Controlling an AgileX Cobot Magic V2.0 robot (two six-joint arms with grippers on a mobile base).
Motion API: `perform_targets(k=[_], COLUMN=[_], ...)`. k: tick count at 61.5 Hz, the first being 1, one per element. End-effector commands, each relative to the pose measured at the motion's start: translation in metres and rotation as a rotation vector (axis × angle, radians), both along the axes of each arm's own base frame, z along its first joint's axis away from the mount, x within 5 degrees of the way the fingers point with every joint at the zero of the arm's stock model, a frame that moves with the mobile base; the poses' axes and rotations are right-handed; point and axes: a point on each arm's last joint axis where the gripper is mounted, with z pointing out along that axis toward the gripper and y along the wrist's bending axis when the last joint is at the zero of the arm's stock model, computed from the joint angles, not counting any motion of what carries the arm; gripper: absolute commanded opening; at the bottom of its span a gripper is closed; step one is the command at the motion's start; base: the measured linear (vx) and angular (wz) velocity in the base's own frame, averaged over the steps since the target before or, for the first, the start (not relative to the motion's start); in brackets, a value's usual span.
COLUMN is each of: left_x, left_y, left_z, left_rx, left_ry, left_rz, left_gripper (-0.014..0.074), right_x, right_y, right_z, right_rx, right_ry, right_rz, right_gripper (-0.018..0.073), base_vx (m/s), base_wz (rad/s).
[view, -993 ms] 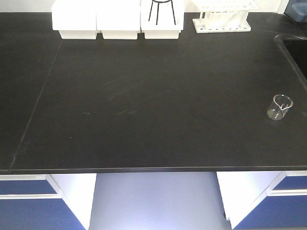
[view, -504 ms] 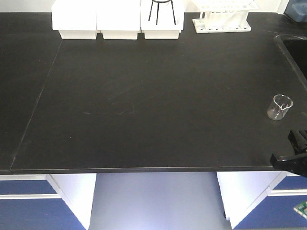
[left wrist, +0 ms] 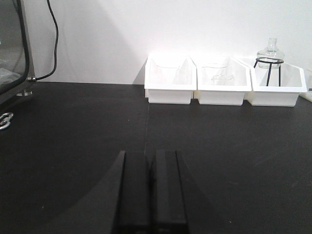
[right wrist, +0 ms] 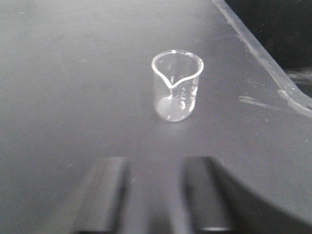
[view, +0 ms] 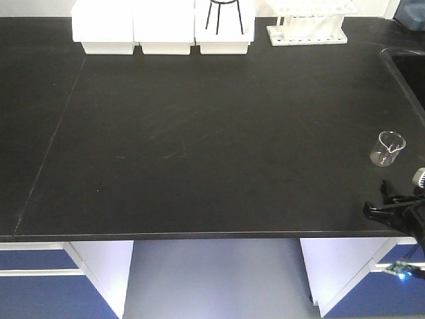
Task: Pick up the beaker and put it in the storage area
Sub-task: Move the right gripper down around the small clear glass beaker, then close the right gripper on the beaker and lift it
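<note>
The small clear glass beaker (view: 387,148) stands upright on the black benchtop (view: 212,146) near its right edge, spout toward the front. My right gripper (view: 380,203) sits low at the front right corner, just short of it. In the right wrist view the beaker (right wrist: 176,85) is ahead of the open right gripper (right wrist: 156,163), apart from both fingers and slightly right of centre. My left gripper (left wrist: 148,156) is shut with nothing in it, hovering over bare bench. The storage area is out of view.
Three white bins (view: 163,26) and a white tube rack (view: 307,28) line the back edge. A black tripod with a flask (left wrist: 268,66) stands in the right bin. A sink recess (view: 410,73) lies right of the beaker. The bench's front edge (view: 199,234) is close.
My right gripper has come into the front view at the lower right corner and shifted left and forward toward the beaker. The beaker has not moved.
</note>
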Motion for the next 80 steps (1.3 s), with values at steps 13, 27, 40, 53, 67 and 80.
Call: perform_targets(k=[13, 27, 40, 53, 67, 80], left_x=[-0.001, -0.001, -0.001, -0.001, -0.001, -0.001], left_y=[-0.002, -0.002, -0.002, -0.002, -0.002, -0.002], left_z=[0.001, 0.001, 0.001, 0.001, 0.001, 0.001], left_rx=[-0.011, -0.011, -0.011, -0.011, -0.011, -0.011], left_ry=[-0.081, -0.081, -0.081, -0.081, -0.081, -0.081], left_rz=[-0.019, -0.019, -0.019, -0.019, -0.019, -0.019], left_gripper=[-0.0008, -0.0008, -0.0008, -0.0008, -0.0008, -0.0008], right_x=[0.036, 0.072, 0.090, 0.101, 0.112, 0.121], right_y=[-0.005, -0.005, -0.009, -0.016, -0.037, -0.049], right_z=[-0.007, -0.032, -0.051, -0.061, -0.064, -0.062], right_rx=[-0.042, -0.044, -0.044, -0.051, 0.016, 0.029], right_ry=[-0.105, -0.054, -0.028, -0.039, -0.073, -0.095], right_rz=[-0.043, -0.037, -0.079, -0.118, -0.152, -0.072], right_gripper=[0.0565, 0.0565, 0.0565, 0.0565, 0.0565, 0.0565], base_vx=[0.00, 0.00, 0.00, 0.00, 0.00, 0.00], base_wz=[0.00, 0.00, 0.00, 0.00, 0.00, 0.00])
